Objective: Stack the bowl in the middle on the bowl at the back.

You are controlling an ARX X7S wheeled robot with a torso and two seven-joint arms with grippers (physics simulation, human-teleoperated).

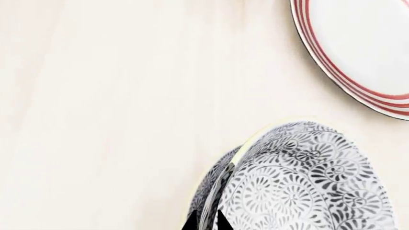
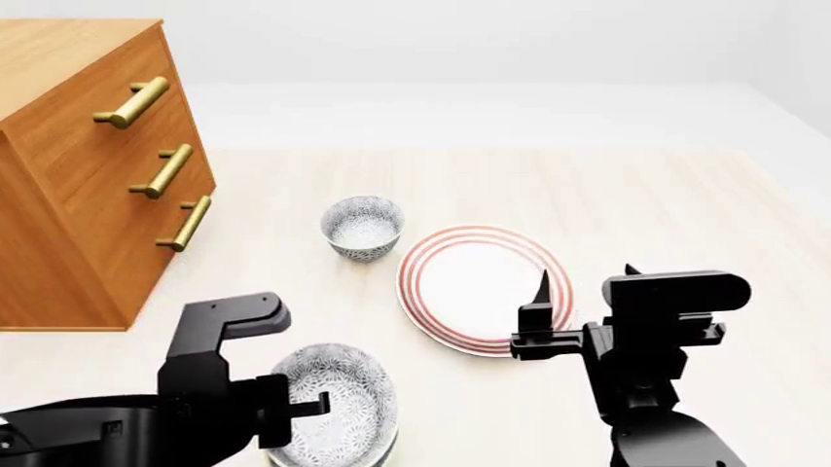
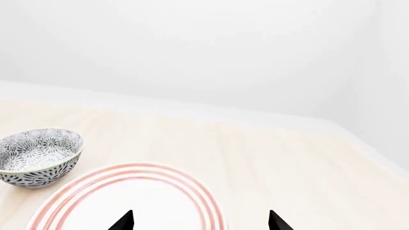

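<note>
The bowl at the back (image 2: pixel 362 227) stands upright on the table, left of the plate, and is also seen as the bowl (image 3: pixel 39 155) in the right wrist view. At the front left, my left gripper (image 1: pixel 206 221) is shut on the rim of the bowl in the middle (image 2: pixel 331 401), holding it tilted so that its patterned inside (image 1: pixel 307 182) shows. A pale rim (image 2: pixel 387 449) peeks out beneath it; I cannot tell what it belongs to. My right gripper (image 3: pixel 201 220) is open and holds nothing, hovering over the near edge of the plate.
A white plate with red rings (image 2: pixel 481 287) lies at mid-table, right of the back bowl, and shows as the plate (image 1: pixel 367 43) in the left wrist view. A wooden drawer cabinet (image 2: pixel 78 165) with brass handles stands at the left. The table's far edge meets a white wall.
</note>
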